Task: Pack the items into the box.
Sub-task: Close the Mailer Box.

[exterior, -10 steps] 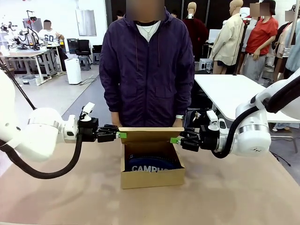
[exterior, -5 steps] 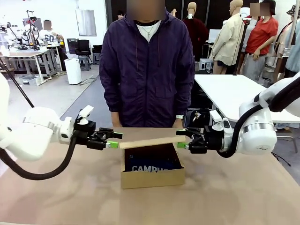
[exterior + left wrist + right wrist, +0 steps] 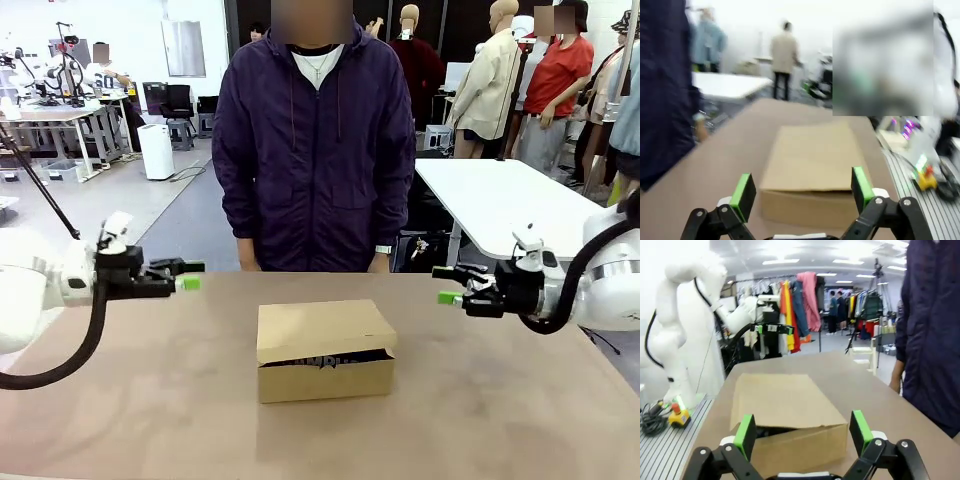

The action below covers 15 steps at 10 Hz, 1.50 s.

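The lid has dropped onto the box (image 3: 323,349) and both arms have pulled back. The box sits mid-frame on the surface (image 3: 150,400). Left fingers (image 3: 190,275) and right fingers (image 3: 447,285) gape wide, empty, at the frame's sides. A person (image 3: 315,150) stands behind.

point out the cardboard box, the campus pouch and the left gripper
cardboard box (image 3: 318,330), front view, on the flat top of its lowered lid
pouch (image 3: 325,359), front view, on the white lettering seen through the gap under the lid
left gripper (image 3: 190,276), front view, between its green-tipped fingers, to the box's left
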Tool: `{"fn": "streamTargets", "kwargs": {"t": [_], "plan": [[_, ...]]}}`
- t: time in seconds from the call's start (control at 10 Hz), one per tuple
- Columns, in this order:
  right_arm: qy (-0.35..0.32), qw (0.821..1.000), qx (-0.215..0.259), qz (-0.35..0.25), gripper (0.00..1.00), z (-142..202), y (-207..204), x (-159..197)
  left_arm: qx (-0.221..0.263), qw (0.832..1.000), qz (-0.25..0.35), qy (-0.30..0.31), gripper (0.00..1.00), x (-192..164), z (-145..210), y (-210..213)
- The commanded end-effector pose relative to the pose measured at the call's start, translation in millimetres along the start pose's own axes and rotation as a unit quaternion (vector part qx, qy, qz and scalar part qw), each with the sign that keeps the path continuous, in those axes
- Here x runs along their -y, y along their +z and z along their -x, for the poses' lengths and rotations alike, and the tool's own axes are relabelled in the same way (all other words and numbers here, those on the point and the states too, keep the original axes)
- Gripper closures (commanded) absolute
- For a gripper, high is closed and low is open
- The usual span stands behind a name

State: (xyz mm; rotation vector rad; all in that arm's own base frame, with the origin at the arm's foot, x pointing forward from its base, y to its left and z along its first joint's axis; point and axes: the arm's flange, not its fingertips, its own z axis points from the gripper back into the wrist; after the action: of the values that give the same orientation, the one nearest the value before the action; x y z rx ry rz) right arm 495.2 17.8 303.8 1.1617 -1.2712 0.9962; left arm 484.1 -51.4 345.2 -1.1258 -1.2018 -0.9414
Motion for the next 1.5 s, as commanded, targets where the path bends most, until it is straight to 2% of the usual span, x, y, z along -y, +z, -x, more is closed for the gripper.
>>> {"fn": "streamTargets", "kwargs": {"t": [0.0, 0.1, 0.3, 0.6, 0.7, 0.9, 1.1, 1.3, 1.4], "plan": [[-0.029, 0.998, 0.033, 0.039, 0.0, -14.6, -30.3, -4.8, 0.109, 0.992, -0.059, -0.003, 0.0, 13.5, -16.7, -21.0], [-0.041, 0.998, 0.049, 0.024, 0.0, -21.9, -51.2, -1.1, 0.108, 0.993, -0.054, -0.004, 0.0, 10.8, -21.2, -36.8], [-0.04, 0.999, 0.029, 0.004, 0.0, -23.7, -85.5, 5.5, 0.062, 0.998, 0.009, 0.002, 0.0, 0.8, -13.9, -89.1], [-0.034, 0.999, -0.01, -0.022, 0.0, -10.9, -125.6, 6.6, -0.03, 0.997, 0.066, 0.005, 0.0, 5.1, 6.7, -138.0], [-0.029, 0.999, -0.029, -0.032, 0.0, -4.1, -137.4, 3.7, -0.08, 0.994, 0.07, -0.002, 0.0, 8.5, 18.9, -149.9], [-0.008, 0.995, -0.076, -0.061, 0.0, 8.4, -157.5, -5.7, -0.124, 0.987, 0.1, 0.004, 0.0, 12.8, 36.7, -161.9], [0.0, 0.985, -0.144, -0.091, 0.0, 26.8, -168.6, -12.4, -0.158, 0.982, 0.1, 0.013, 0.0, 14.0, 53.4, -166.1], [0.001, 0.975, -0.199, -0.103, 0.0, 41.7, -169.2, -13.1, -0.167, 0.978, 0.117, 0.034, 0.0, 16.1, 69.8, -165.3], [0.0, 0.973, -0.206, -0.105, 0.0, 45.5, -167.4, -12.9, -0.173, 0.977, 0.12, 0.041, 0.0, 17.4, 76.8, -165.9]]}}
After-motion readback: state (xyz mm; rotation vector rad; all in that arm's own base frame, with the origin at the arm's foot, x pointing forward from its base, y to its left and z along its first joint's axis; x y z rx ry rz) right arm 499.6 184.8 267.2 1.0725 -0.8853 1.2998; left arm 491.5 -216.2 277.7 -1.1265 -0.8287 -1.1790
